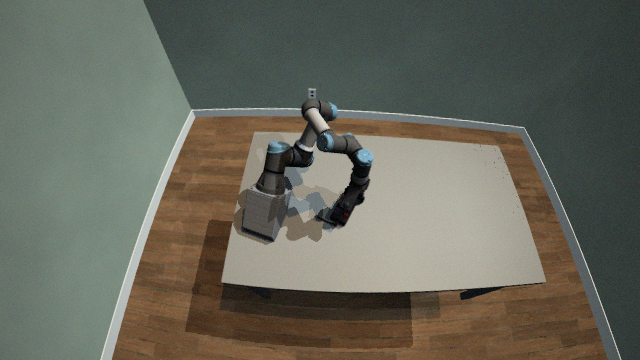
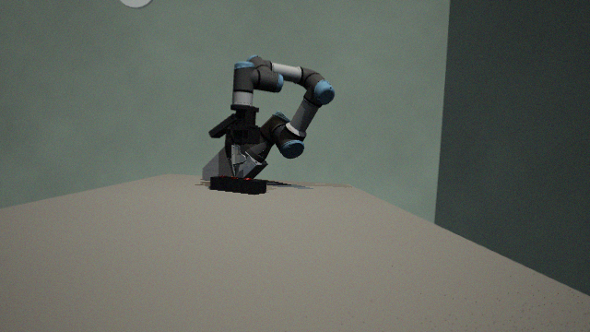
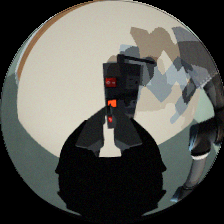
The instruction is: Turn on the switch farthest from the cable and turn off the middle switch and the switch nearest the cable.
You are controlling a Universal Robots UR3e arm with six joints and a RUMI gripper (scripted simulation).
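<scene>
Grey-green walls [image 1: 75,125], wooden floor [image 1: 165,280], pale table [image 1: 425,225].

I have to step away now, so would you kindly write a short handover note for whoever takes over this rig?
Gripper: shut, holding nothing, fingertips poised directly over the power strip, apparently to press a switch.
Strip: lies on the table near the arm's base, right way up, switches facing upward.
Switches: red rockers show along the strip; the one by the fingertips glows brightest. Which are on cannot be told for sure.
Left: confirm each switch; only the one farthest from the cable should be on.
</scene>
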